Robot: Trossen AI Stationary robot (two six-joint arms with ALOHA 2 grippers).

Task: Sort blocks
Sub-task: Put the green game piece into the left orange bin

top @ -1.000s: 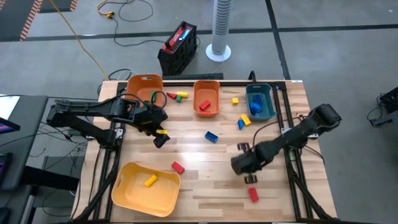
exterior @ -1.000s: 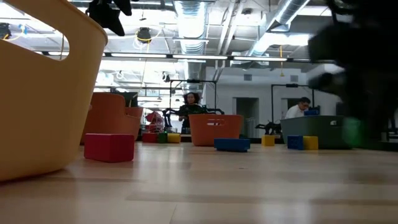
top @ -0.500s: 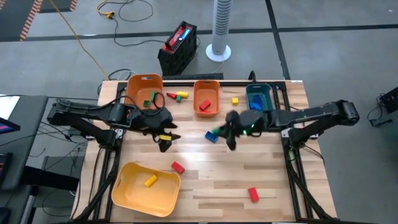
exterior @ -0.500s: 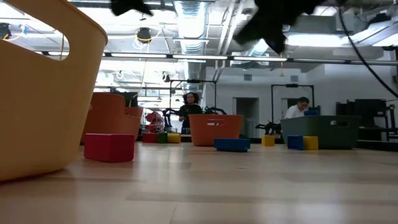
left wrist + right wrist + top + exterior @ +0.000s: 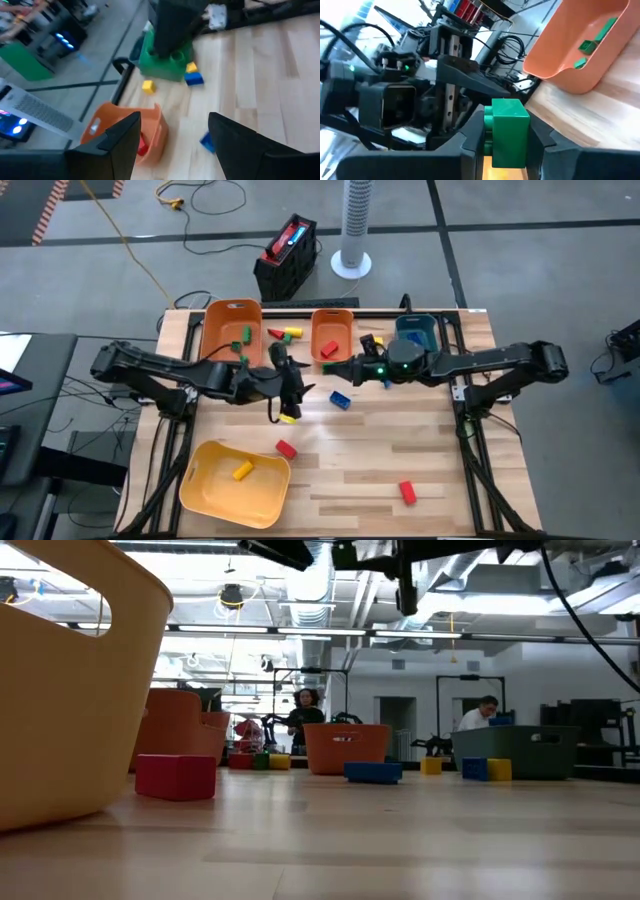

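Your tabletop [image 5: 440, 460] fills mid-frame in the high view. The orange bin [image 5: 228, 330] holding green pieces sits upper left. Carry on there: your right claw [image 5: 506, 150] grips a green block [image 5: 507, 131] tight. Left claw [image 5: 172, 145] hangs open, empty, mid-frame. Meet it; hand the green block over to it.
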